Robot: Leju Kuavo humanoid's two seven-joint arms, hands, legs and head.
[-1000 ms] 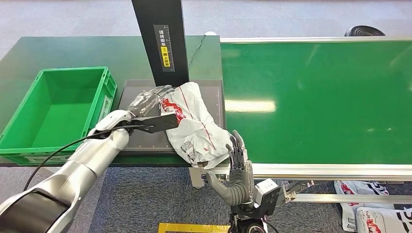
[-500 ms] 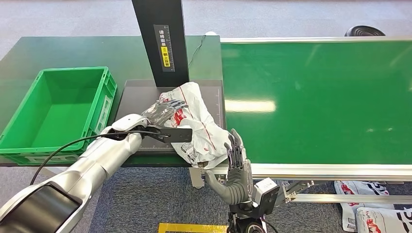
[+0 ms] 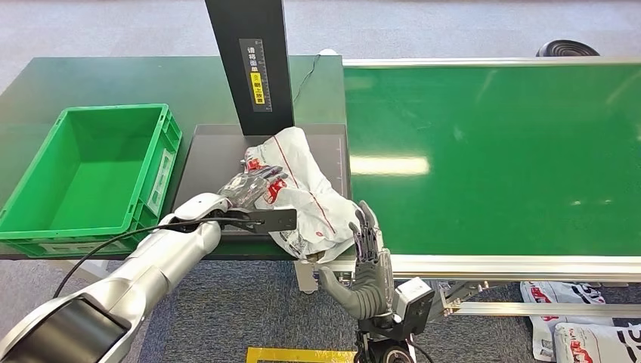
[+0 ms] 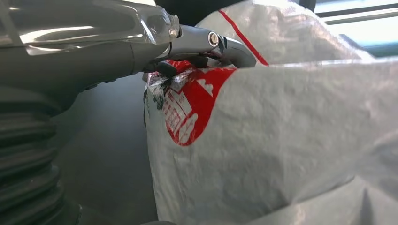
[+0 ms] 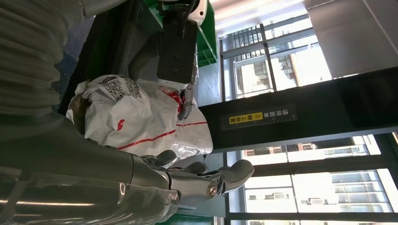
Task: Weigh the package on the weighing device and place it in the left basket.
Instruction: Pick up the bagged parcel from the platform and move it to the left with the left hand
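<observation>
We see the package, a crumpled white bag w/ red print, lying on the dark weighing device, its near end hanging over the platform's front edge toward the conveyor corner. Our left hand rests on the package's left side, fingers laid over the red print; in the left wrist view the fingers curl onto the bag's top fold. It just touches, not grips.

Our right hand stands upright just in front of the table edge, fingers straight and apart, holding nothing, close to the package's near end but not clearly touching. Right wrist view shows the bag past that hand, w/ the QR label in view.

The black post w/ a yellow label rises from the back of the scale. The green basket sits just left of the scale on the dark green table. Green conveyor belt runs to the right. More white bags lie on the floor at bottom right.
</observation>
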